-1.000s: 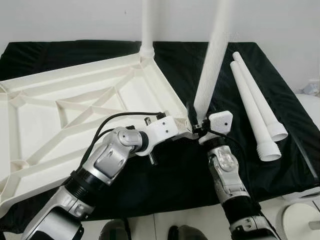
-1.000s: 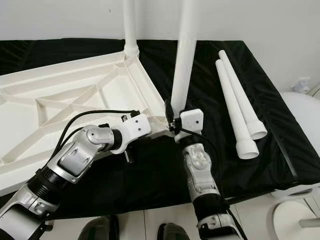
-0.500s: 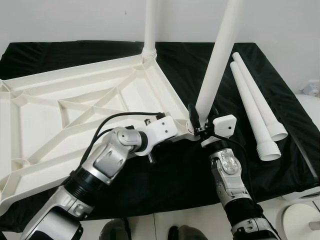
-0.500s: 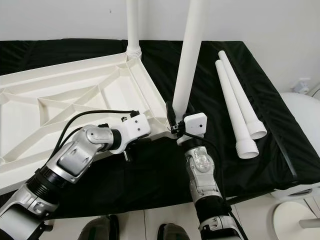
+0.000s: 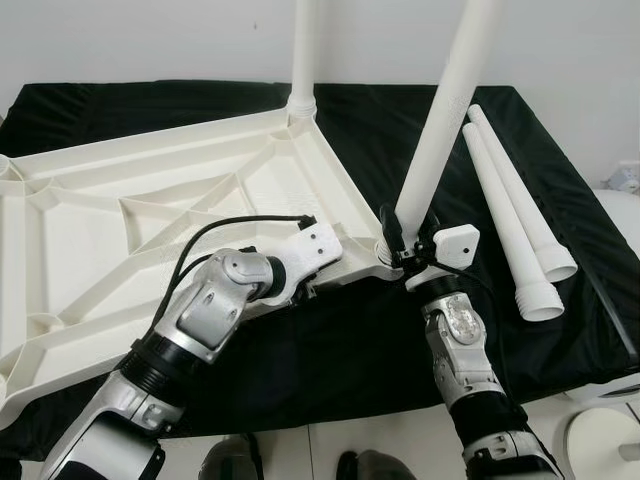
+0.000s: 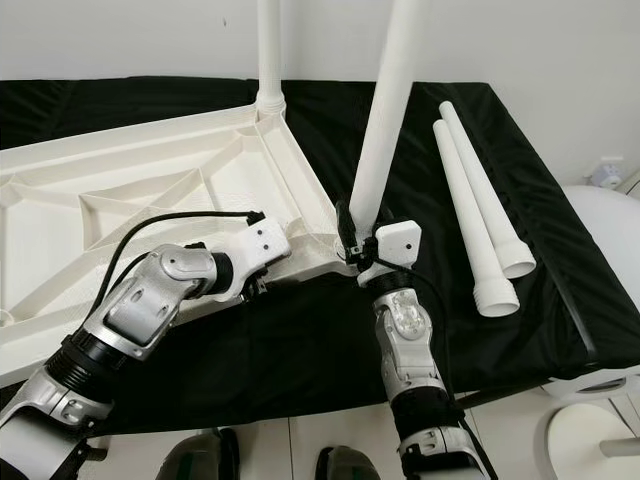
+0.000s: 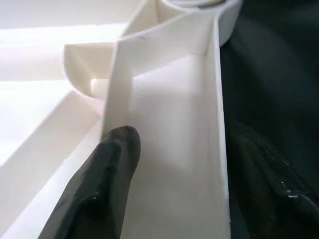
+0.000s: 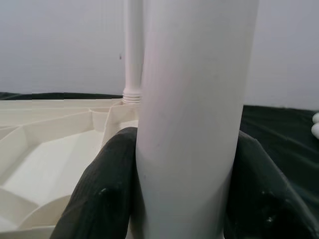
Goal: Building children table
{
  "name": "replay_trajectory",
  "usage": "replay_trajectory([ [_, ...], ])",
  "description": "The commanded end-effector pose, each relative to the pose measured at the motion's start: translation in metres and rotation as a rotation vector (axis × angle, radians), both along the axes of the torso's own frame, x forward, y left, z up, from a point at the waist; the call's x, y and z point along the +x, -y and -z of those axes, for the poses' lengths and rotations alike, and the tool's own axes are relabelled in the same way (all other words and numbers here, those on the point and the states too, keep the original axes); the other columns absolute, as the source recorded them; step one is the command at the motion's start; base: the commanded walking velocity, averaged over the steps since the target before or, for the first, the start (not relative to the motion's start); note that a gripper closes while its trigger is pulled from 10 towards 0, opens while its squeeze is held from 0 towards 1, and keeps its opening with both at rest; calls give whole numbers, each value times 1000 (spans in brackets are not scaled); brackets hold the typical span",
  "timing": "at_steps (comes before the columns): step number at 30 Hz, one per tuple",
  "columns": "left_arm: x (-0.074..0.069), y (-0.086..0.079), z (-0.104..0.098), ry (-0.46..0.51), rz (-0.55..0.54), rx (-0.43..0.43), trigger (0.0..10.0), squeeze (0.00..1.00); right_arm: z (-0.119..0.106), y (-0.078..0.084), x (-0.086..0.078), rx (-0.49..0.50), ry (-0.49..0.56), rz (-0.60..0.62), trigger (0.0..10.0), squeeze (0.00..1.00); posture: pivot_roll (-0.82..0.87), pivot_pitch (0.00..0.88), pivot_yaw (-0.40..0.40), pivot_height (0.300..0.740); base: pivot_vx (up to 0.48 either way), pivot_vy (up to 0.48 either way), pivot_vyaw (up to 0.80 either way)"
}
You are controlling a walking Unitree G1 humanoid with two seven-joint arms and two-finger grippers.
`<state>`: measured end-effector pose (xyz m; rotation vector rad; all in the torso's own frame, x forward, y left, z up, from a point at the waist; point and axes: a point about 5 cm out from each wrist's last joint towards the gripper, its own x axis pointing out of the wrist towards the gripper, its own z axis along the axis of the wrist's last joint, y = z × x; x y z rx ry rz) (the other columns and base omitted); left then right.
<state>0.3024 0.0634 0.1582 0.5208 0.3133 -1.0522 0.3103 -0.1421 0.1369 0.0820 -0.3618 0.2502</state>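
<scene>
Tabletop (image 5: 150, 215) lies upside down on the black cloth (image 5: 560, 160), w/ one leg (image 5: 303, 50) already standing in its far corner. Second leg (image 5: 445, 120) is at the near corner socket, leaning a bit, prob. not fully in yet. Two more legs (image 5: 510, 215) lie on the cloth to the right, so about half is left. Left claw (image 7: 169, 164) is spread around the tabletop's edge wall, one finger each side. Right claw (image 8: 182, 189) squeezes the second leg low down, a finger on each side.

White tabletop (image 5: 150, 215) lies inverted; one leg (image 5: 303, 50) upright, another (image 5: 445, 120) tilted.
</scene>
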Motion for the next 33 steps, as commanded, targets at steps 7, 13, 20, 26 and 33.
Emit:
replay_trajectory([
  [7,12,3,-42,-27,3,-269,10000,0,-21,15,25,71,-83,-6,10000,0,-1,74,-38,740,0,0,0],
  [13,23,2,-57,-36,-29,-367,10000,0,-33,16,32,-10,-75,-42,10000,0,-2,66,-47,740,0,0,0],
  [20,27,3,-63,-29,-32,-386,10000,859,-37,11,32,12,-92,-103,10000,0,1,63,-54,740,0,0,0],
  [26,30,6,-72,-18,-23,-411,10000,0,-50,4,27,40,-21,-211,10000,0,-2,67,-51,740,0,0,0],
  [33,35,10,-91,-98,-32,-546,10000,0,-52,6,24,8,1,-279,10000,0,-2,70,-42,740,0,0,0],
])
